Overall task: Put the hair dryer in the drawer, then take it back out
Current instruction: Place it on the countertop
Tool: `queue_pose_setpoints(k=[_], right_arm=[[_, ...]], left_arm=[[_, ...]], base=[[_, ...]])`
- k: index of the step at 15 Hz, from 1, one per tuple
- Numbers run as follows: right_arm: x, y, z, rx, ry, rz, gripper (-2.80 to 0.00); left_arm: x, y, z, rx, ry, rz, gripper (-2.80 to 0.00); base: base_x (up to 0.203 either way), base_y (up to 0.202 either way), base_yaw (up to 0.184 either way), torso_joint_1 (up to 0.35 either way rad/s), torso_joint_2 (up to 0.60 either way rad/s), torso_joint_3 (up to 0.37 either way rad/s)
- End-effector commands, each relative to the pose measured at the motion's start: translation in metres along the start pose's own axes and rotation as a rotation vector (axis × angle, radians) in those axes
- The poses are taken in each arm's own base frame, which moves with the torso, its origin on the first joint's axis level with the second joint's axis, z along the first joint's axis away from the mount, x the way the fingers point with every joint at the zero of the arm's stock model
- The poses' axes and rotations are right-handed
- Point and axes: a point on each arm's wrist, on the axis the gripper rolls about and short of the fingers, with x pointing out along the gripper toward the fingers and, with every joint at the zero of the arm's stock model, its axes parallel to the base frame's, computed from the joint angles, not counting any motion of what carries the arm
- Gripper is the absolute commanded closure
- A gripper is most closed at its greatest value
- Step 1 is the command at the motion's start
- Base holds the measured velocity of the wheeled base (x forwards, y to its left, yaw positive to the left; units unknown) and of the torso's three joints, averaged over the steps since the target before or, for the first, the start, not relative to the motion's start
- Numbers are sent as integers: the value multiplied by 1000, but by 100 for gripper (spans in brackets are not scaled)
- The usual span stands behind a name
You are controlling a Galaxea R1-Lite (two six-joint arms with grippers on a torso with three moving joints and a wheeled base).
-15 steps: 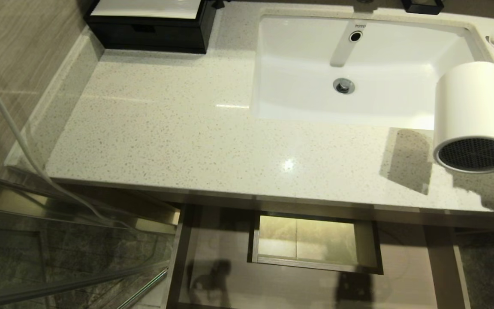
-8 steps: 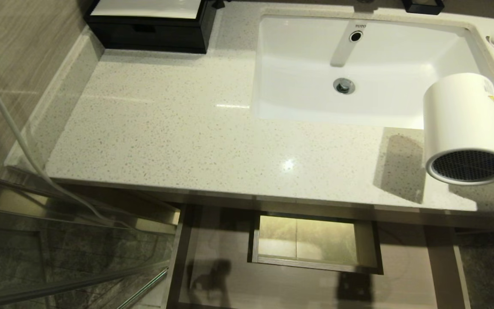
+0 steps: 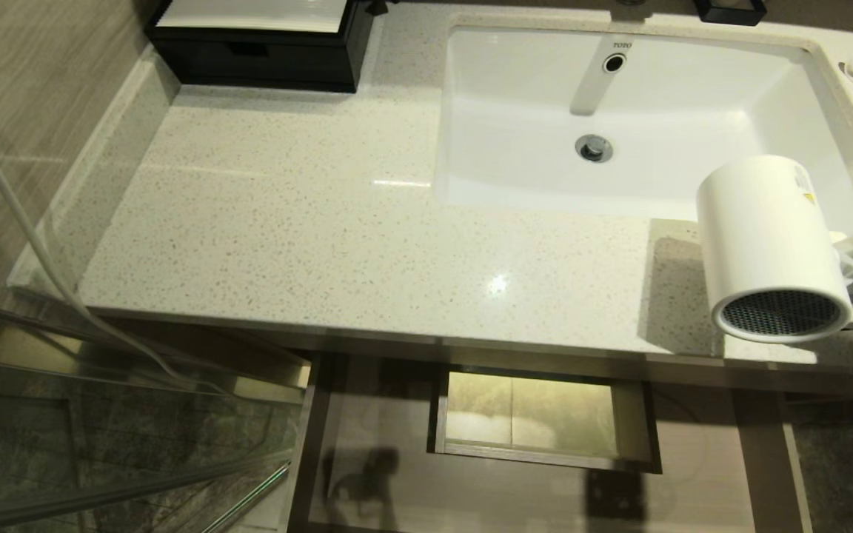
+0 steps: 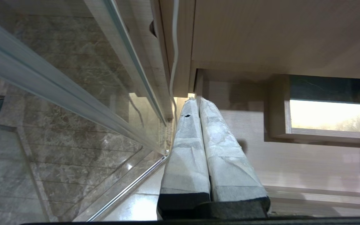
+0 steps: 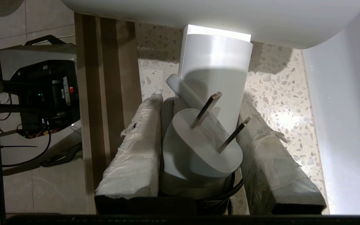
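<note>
Over the counter's front right corner: the right end effector grips the hair dryer's handle, one padded finger on each side.
Grasp: clenched on the hair dryer; the bundled cord and the plug sit between the fingers too, prongs pointing out.
Hair dryer position: carried in the air above the counter's front edge, just left of the sink's near right corner, not yet over the drawer.
Hair dryer look: small, white, short round barrel, dark honeycomb grille facing forward and down, a small warning label near the far end.
Drawer: pulled open below the counter's front edge, light wood grain, with a boxed cutout at its rear centre.
Left end effector: parked low beside the glass shower panel, fingers pressed together, grasping nothing.
Risk, collision: the barrel could strike the counter's front edge on the way down if it descends too soon.
Risk, slip: the handle is smooth and shares the grip with the loose plug, so the dryer may twist or slide.
Risk, placement: setting it over the cutout's box would likely leave it tilted.
</note>
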Motion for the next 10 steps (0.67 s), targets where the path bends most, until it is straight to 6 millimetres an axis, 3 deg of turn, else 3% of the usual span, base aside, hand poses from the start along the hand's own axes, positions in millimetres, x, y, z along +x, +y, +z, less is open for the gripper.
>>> queue_pose_setpoints(k=[1,10], right_arm=[[9,-9,-10,10,-11,29,0],[18,-23,-21,-12,-12,22,0]], left_arm=[[0,0,0,0,2,0,0],[0,0,0,0,2,0,0]], base=[[0,0,0,0,0,0],[0,0,0,0,0,0]])
